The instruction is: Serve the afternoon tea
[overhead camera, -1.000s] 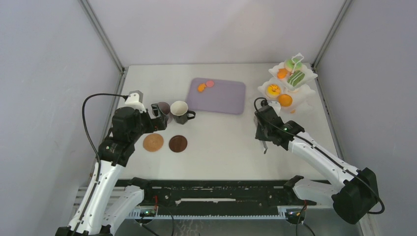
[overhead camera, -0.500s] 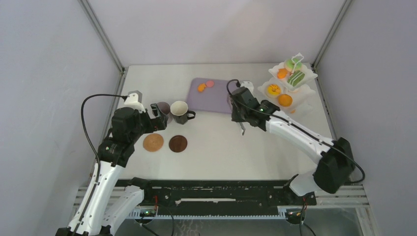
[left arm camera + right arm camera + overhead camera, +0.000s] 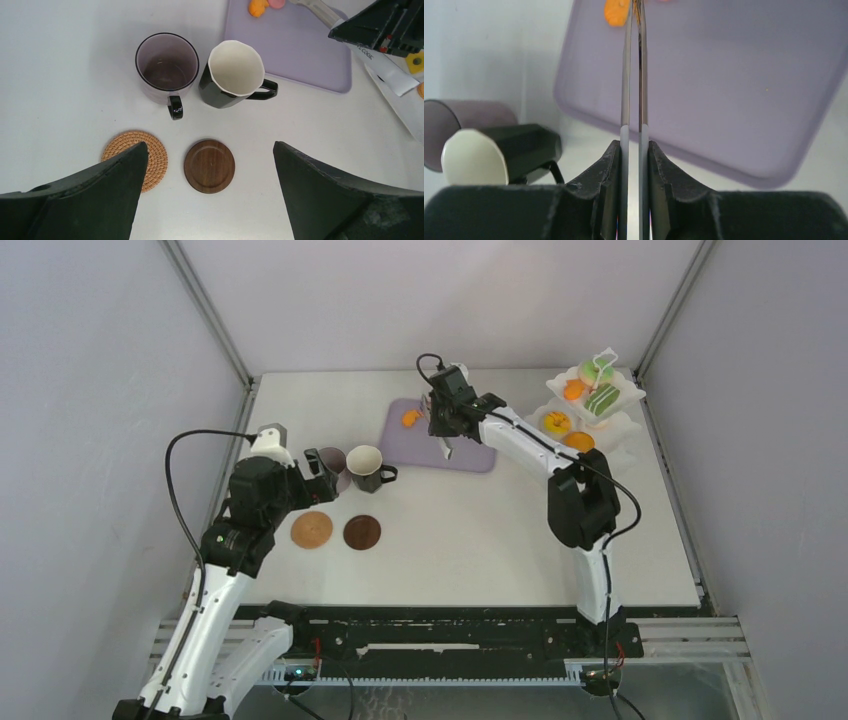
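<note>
The mauve mug [image 3: 167,65] and the dark mug with white inside [image 3: 235,72] stand side by side, empty. In front of them lie a woven coaster [image 3: 152,150] and a wooden coaster [image 3: 209,165]. My left gripper [image 3: 210,145] is open and empty above the coasters; in the top view it [image 3: 320,468] is next to the mauve mug [image 3: 335,460]. My right gripper [image 3: 634,150] is shut on the long white tongs [image 3: 634,90], whose closed tips are near the pink and orange treats [image 3: 616,12] on the lilac tray [image 3: 734,75]. The three-tier stand [image 3: 592,405] holds several treats.
The lilac tray [image 3: 470,440] lies at the back middle, with the right arm [image 3: 520,435] stretched over it. The stand is in the back right corner by the wall. A pink treat [image 3: 276,2] lies beside the orange one.
My right arm has swung left and away from me, from in front of the stand to over the lilac tray, carrying the tongs. The left arm has not moved.
</note>
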You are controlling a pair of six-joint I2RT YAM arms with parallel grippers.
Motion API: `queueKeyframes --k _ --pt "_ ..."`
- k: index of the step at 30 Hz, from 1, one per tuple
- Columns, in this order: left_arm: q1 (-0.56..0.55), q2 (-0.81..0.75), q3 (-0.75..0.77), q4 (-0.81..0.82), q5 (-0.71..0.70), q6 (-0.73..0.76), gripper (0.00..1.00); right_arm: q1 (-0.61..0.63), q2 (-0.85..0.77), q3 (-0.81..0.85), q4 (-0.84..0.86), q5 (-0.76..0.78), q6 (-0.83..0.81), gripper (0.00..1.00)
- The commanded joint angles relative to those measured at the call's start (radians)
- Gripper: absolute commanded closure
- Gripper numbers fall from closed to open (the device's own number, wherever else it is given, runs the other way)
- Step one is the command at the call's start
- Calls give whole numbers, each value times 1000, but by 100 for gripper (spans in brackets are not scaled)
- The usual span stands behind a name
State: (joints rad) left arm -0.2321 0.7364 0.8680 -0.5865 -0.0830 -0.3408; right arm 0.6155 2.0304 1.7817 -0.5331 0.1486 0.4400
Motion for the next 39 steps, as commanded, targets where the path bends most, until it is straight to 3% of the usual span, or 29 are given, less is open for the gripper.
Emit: queueKeyframes --k 1,8,12,16,24,31,35,39 --pt "7 -3 28 33 -39 4 0 -32 97 160 14 -53 11 88" --pt "7 14 17 45 -31 4 1 -67 299 387 -29 -102 64 88" --pt "7 17 17 39 -40 12 0 -74 338 400 -36 -104 79 89" --pt "8 19 17 37 -33 12 0 -76 282 297 -28 -89 78 91" --pt "8 18 4 53 -11 2 0 -79 -3 -141 90 -78 99 92" --pt "7 18 -1 64 13 -9 0 -80 -184 -345 94 -79 100 91" --pt "7 17 -7 68 27 -15 1 -79 -215 -380 97 -53 49 79" --pt "8 14 -9 69 29 -21 0 -72 -148 -299 47 -48 -11 66"
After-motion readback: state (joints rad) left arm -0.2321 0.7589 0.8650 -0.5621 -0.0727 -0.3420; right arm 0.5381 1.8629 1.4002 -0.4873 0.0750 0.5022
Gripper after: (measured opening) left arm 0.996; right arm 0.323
